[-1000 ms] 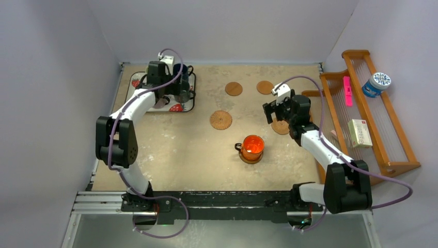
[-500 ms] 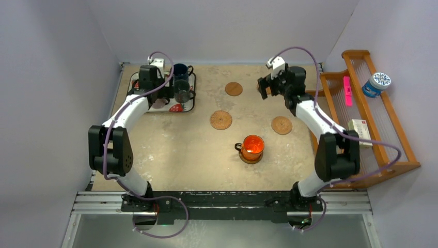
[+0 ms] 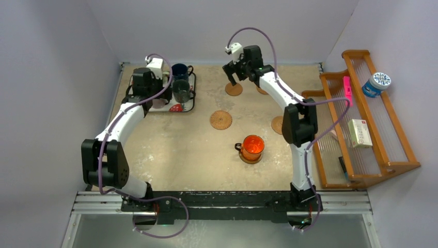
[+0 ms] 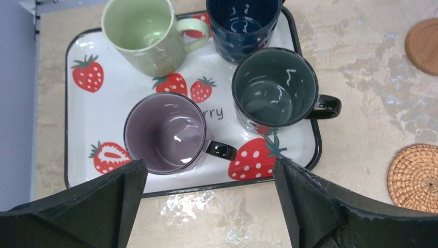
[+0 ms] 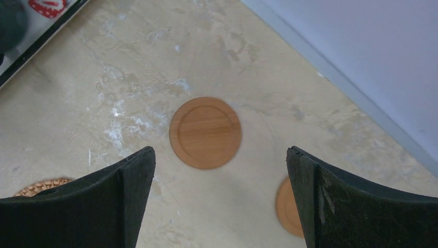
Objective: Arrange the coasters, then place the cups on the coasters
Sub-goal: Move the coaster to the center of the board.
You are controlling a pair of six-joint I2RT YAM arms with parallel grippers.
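Strawberry tray (image 4: 95, 116), wooden rack (image 3: 355, 53), blue-white jar (image 3: 376, 84)

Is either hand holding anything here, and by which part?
Nothing is held. The left hand is open over the mugs on the tray; the right hand is open over a plain coaster.

1. Left arm (image 3: 123, 118): glossy white link shells between bulky black joint housings.
2. Right arm (image 3: 276, 88): same white-and-black build.
3. Mauve cables (image 3: 251, 29): one runs loosely along each arm.
4. Gripper fingers (image 4: 77, 212): matte black, wedge-shaped slabs, faintly scuffed.
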